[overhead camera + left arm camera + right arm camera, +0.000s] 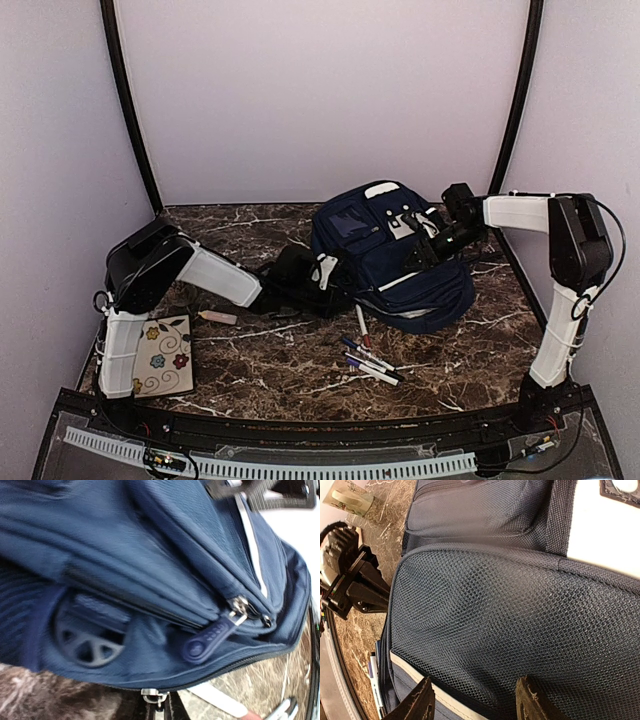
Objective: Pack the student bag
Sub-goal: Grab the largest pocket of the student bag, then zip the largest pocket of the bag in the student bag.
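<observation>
Flanking student bag [400,270] | left end effector [322,272] pressed together | right end effector [475,681] spread

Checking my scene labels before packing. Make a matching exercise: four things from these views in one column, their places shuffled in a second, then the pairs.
1. student bag
2. markers
3. flowered beige case
4. right gripper

A. beside the left arm's base
B. on the marble table, just in front of the bag
C. middle of the table, toward the right
D. over the bag's mesh panel

Pairs: 1-C, 2-B, 3-A, 4-D
</observation>
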You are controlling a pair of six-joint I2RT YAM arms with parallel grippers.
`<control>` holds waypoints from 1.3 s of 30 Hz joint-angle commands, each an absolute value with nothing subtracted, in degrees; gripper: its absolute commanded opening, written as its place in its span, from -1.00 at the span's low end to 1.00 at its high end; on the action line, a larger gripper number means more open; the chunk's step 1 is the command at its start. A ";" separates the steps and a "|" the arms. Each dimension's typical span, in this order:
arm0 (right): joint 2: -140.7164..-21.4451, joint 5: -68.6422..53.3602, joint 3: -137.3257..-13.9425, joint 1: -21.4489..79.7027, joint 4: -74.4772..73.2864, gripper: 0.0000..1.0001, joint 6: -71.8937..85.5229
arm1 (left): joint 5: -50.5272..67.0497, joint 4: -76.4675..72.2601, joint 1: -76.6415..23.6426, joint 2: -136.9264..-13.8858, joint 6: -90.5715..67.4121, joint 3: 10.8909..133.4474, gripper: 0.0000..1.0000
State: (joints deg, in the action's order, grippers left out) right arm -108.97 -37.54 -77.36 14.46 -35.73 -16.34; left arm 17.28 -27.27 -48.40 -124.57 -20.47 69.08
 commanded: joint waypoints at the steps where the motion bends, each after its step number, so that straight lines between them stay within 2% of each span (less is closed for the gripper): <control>1: -110.43 -36.31 -77.17 14.46 -34.90 0.11 -15.45 | 29.74 -3.98 -48.96 -121.97 -10.91 73.37 -1.00; 8: -111.77 -35.98 -77.55 14.76 -35.14 0.11 -15.29 | 39.44 1.77 -49.48 -124.08 -9.80 79.87 -1.00; 22: -113.09 -35.53 -78.13 15.79 -35.51 0.11 -15.10 | 42.01 10.93 -53.84 -129.81 -6.87 92.08 -1.00; 39: -113.67 -35.23 -78.44 16.62 -35.61 0.11 -15.03 | 44.36 10.91 -59.07 -136.92 -8.67 103.78 -1.00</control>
State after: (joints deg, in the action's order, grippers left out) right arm -110.93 -37.04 -78.63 15.22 -36.88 -15.31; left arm 39.03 8.82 -55.64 -135.94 -9.41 100.36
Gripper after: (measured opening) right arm 0.555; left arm 0.069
